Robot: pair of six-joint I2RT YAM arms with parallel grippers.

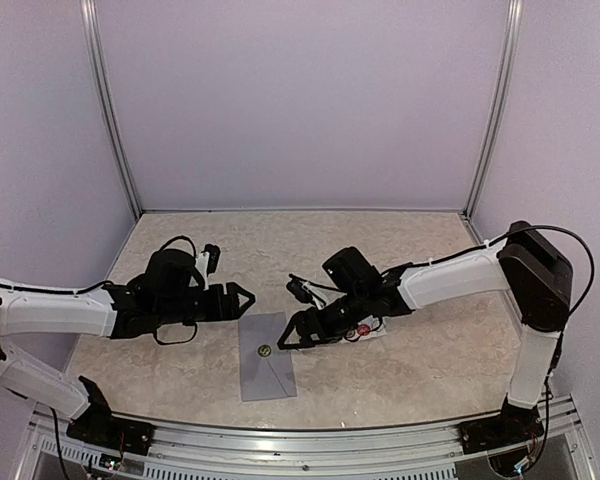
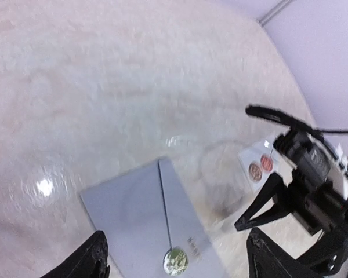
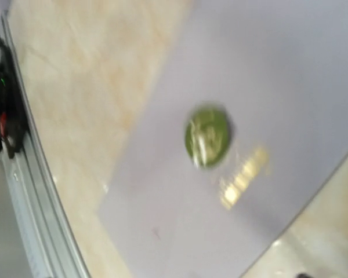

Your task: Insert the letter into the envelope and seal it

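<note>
Currently, the envelope point(image 1: 270, 378) is found beneath the spread, empty right claw point(image 1: 288, 338), extending nearward; the left claw point(image 1: 248, 298), equally spread, is set just beside it.

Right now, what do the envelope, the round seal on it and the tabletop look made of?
Envelope: matte grey-blue paper, flat with a crisp fold line.
Seal: probably a glossy green sticker, catching light.
Tabletop: smooth marble-patterned surface, possibly laminate; glare spots.
</note>
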